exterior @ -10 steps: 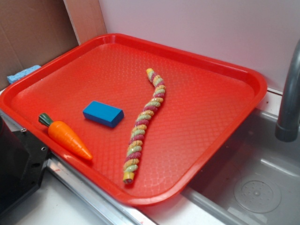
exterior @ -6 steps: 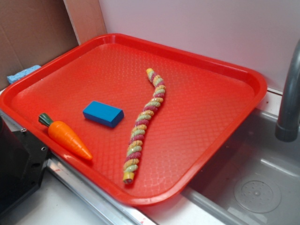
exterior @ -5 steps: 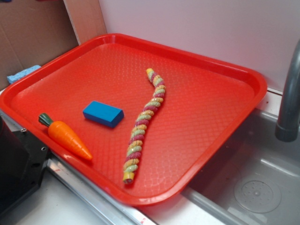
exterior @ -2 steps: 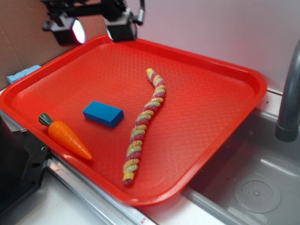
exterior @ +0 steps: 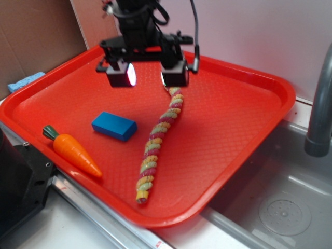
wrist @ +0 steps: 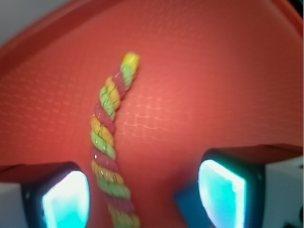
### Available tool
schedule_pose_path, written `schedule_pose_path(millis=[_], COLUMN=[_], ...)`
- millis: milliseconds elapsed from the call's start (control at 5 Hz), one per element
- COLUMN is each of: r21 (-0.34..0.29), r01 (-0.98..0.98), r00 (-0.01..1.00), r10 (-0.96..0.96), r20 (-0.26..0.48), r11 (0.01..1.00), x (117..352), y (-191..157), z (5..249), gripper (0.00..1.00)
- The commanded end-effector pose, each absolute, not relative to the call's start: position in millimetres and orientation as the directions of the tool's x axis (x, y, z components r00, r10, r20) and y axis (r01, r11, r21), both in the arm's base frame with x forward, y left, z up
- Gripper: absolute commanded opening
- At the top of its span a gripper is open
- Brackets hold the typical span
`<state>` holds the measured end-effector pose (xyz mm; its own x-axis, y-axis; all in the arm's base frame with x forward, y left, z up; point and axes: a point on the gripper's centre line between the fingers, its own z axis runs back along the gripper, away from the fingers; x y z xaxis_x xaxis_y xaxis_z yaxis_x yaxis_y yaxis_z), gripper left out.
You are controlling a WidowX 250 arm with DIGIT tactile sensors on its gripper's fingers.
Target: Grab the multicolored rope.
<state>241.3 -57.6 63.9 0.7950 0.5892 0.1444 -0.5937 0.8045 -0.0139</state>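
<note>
A big red tray (exterior: pixel 233 135) sat with one edge hanging over a gray metal sink (exterior: pixel 280 207). Its floor was bumpy with a small crisscross pattern, and a raised rim ran all around it. Three things lay right on the tray. The multicolored rope (exterior: pixel 156 140) (wrist: pixel 108 142) stretched in a soft curve down the middle, twisted in yellow, pink, green and orange. A blue block (exterior: pixel 114 126) lay flat just to the left of the rope, not touching it. An orange toy carrot (exterior: pixel 72 150) with a green top lay near the tray's front left rim, apart from the block.
</note>
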Motion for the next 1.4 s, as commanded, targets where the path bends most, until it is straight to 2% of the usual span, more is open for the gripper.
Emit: schedule_pose_path(millis=[0, 200, 400, 800, 1000, 1200], r21=[-0.072, -0.104, -0.107, -0.101, -0.073, -0.081], r01=[-0.565, -0.526, -0.526, -0.541, -0.501, -0.415], r00=[0.813, 0.843, 0.841, 0.832, 0.860, 0.907], r10=[0.570, 0.534, 0.535, 0.549, 0.505, 0.419], r20=[0.120, 0.068, 0.081, 0.079, 0.073, 0.040], r11=[0.822, 0.844, 0.844, 0.835, 0.863, 0.906], x=[268.3, 271.8, 271.4, 268.1, 264.2, 259.4], y=[-60.3, -63.9, -62.6, -59.3, -50.7, -35.7], z=[29.8, 13.9, 10.7, 16.0, 47.5, 90.3], gripper=[1.00, 1.00, 0.00, 0.00, 0.00, 0.00])
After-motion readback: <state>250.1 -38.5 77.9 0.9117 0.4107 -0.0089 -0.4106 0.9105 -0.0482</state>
